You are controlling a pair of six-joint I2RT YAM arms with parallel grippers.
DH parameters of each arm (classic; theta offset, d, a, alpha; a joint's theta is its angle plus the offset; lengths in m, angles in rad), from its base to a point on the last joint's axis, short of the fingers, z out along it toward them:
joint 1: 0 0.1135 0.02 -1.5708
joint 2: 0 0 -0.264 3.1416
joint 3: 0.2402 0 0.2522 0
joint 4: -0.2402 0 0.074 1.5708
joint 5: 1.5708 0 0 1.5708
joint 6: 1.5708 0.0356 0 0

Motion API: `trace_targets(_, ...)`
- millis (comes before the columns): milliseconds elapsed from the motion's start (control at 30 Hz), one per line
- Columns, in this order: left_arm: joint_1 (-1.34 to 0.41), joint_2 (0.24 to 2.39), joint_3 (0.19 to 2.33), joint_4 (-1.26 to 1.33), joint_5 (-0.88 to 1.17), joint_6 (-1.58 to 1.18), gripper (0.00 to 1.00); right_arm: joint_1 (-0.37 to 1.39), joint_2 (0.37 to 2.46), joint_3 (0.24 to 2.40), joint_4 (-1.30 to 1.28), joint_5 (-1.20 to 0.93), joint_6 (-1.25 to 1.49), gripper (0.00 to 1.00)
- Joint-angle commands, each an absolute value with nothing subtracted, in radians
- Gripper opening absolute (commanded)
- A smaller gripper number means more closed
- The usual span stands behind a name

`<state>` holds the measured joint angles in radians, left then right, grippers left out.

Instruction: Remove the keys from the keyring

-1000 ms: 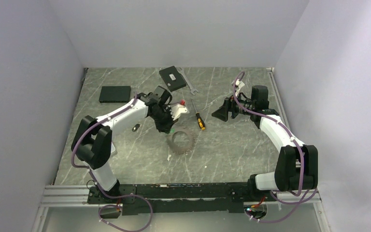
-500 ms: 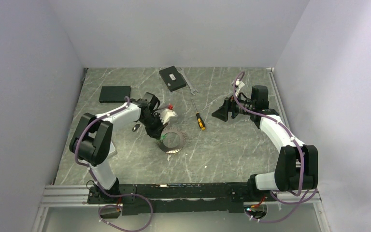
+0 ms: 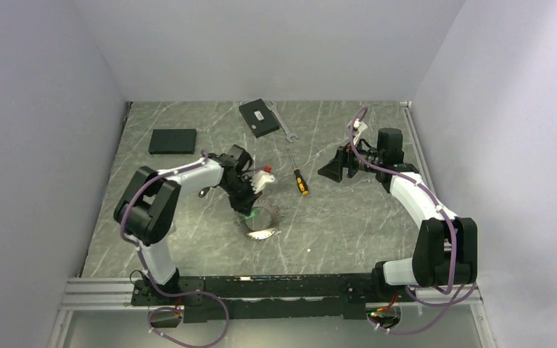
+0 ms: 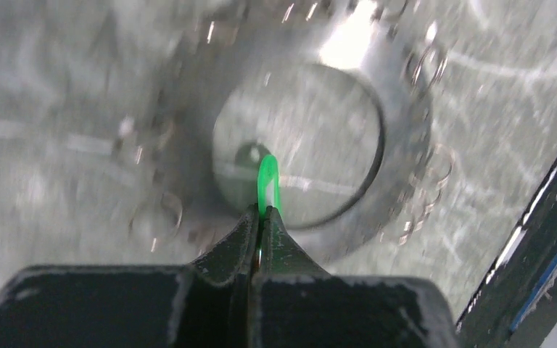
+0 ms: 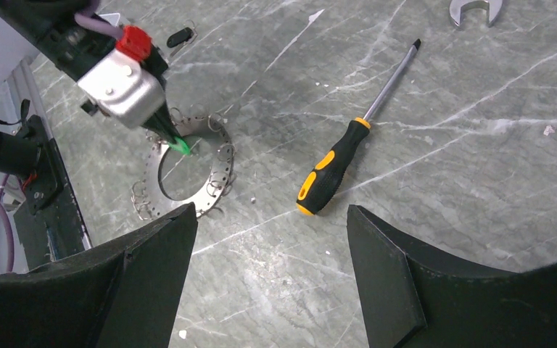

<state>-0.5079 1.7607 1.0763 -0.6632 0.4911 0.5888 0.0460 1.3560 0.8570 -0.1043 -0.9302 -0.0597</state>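
My left pincer [image 4: 262, 217] is clamped on the green tag [image 4: 267, 180] of the keyring [image 4: 399, 138], which sits on the counter [image 4: 58, 87] just ahead. My right pincer [image 5: 268, 225] gapes, holding nothing, well apart near the screwdriver [image 5: 333, 170]. Small wire loops fringe the hoop all round; I judge nearly all the work remains.
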Motion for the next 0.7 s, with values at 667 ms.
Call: trace_targets(667,-0.383,1.76,1.09,-0.63,0.792,0.389,0.1,0.031,1.339,0.867,-0.093,-0.967,-0.075,0.8)
